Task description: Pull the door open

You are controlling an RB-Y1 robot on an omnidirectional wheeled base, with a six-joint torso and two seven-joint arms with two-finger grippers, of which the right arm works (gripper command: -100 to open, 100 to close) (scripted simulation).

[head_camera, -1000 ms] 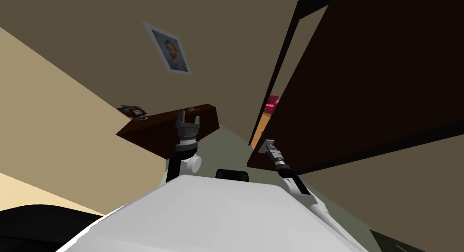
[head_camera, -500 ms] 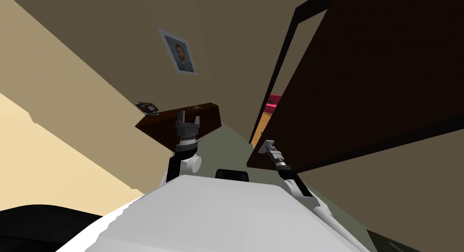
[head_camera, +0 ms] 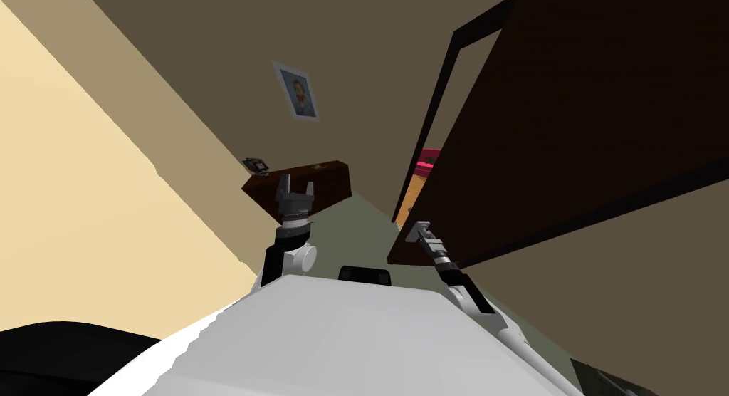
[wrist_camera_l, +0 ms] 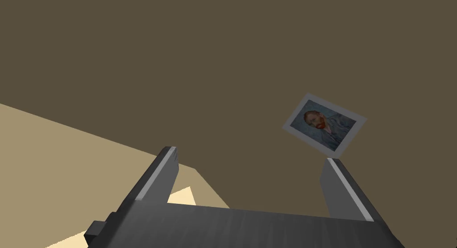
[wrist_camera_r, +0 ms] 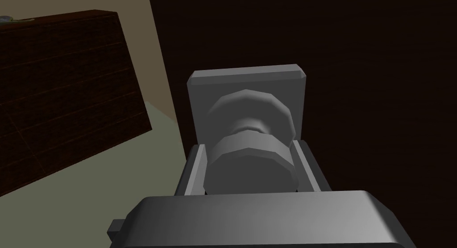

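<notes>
Two thin grey fingers (wrist_camera_r: 193, 169) of the right gripper (wrist_camera_r: 250, 148) are being pressed against the sides of a round grey knob (wrist_camera_r: 251, 169) — the jaws are clenched on it. The knob is being carried on a square grey plate (wrist_camera_r: 247, 82), which is fixed to the dark brown door (wrist_camera_r: 379, 102).

In the head view the door (head_camera: 584, 114) is being shown ahead and to the right, standing partly swung out from its black frame (head_camera: 436, 121). The right gripper (head_camera: 418, 231) is being held at the door's near edge. Through the gap between door and frame, a strip of orange floor (head_camera: 409, 206) and a pink object (head_camera: 428, 160) are being revealed.

The left gripper (head_camera: 294, 187) is being held upright ahead of the chest, well apart from the door. Its jaws are released, as its own wrist view shows, with the left gripper (wrist_camera_l: 251, 155) spread wide.

Beyond it, a dark wooden cabinet (head_camera: 313, 185) is standing against the brown wall, with a framed portrait (head_camera: 297, 90) hanging above. A small item (head_camera: 255, 164) is lying at the cabinet's far corner — possibly a book, though it is too small to be told.
</notes>
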